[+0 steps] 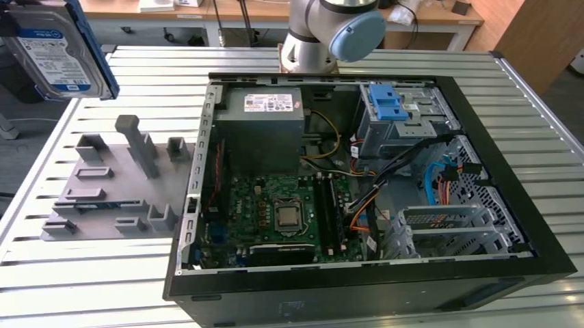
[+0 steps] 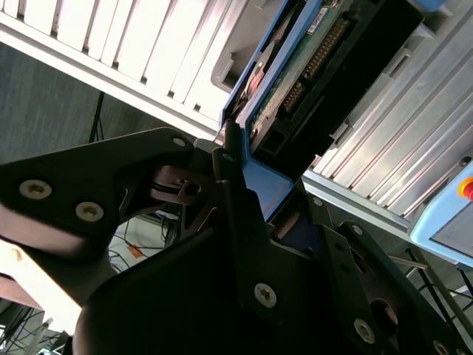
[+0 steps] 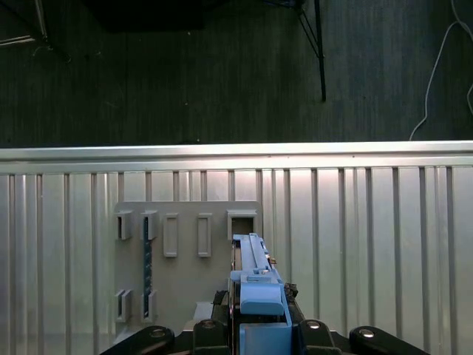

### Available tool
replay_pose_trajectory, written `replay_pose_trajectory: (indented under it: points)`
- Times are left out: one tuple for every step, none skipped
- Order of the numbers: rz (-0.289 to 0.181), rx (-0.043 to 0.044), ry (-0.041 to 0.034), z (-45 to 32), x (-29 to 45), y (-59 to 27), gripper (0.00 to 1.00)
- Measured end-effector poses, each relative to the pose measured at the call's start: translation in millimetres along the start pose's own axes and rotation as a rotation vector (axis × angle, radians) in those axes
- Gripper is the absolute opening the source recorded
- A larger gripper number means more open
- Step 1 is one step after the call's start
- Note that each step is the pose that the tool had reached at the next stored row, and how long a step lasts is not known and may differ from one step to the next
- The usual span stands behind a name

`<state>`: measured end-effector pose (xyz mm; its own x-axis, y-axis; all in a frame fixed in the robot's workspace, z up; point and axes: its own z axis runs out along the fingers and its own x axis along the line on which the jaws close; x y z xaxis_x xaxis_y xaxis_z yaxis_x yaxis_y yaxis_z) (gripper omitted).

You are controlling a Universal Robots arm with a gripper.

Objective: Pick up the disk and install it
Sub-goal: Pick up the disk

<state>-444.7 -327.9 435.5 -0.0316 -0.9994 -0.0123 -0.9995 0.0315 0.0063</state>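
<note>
The disk [image 1: 55, 51], silver with a white-and-blue label and a blue bracket, hangs upright in the air at the exterior view's far upper left, above the slatted table. In the first wrist view the disk [image 3: 255, 277] is seen edge-on, and my gripper [image 3: 260, 329] is shut on its blue bracket from both sides. The second wrist view shows the disk's underside [image 2: 310, 59] with its connector, and the black fingers [image 2: 233, 185] clamp the bracket's end. The disk is well clear of the computer case.
An open black computer case [image 1: 474, 273] lies on the slatted metal table [image 1: 91, 287]. Inside are a grey cage with blue latches [image 1: 392, 106] and a grey box with a white sticker [image 1: 260, 119]. A grey slotted holder [image 1: 119, 191] [image 3: 185, 251] sits beside the case. The table edge [image 3: 236, 151] borders dark floor.
</note>
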Motion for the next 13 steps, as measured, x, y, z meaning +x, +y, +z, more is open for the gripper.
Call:
replay_pose_trajectory:
  points:
    - [0.0, 0.0, -0.0001, -0.2, 0.0, 0.0, 0.36]
    - [0.0, 0.0001, -0.0001, -0.4, 0.0, 0.0, 0.36]
    - [0.0, 0.0002, -0.0001, -0.6, 0.0, 0.0, 0.36]
    - [0.0, 0.0001, -0.0001, -0.9, 0.0, 0.0, 0.36]
    - [0.0, 0.0, 0.0, -1.2, 0.0, 0.0, 0.36]
    - [0.0, 0.0001, 0.0, -1.4, 0.0, 0.0, 0.36]
    - [0.0, 0.0002, -0.0001, -1.6, 0.0, 0.0, 0.36]
    - [0.0, 0.0003, -0.0002, -1.7, 0.0, 0.0, 0.36]
    - [0.0, 0.0001, -0.0001, -1.9, 0.0, 0.0, 0.36]
    - [0.0, 0.0, 0.0, -2.2, 0.0, 0.0, 0.36]
    - [0.0, 0.0001, -0.0001, -2.3, 0.0, 0.0, 0.36]
    - [0.0, 0.0001, -0.0001, -2.6, 0.0, 0.0, 0.36]
    - [0.0, 0.0001, -0.0001, -2.7, 0.0, 0.0, 0.36]
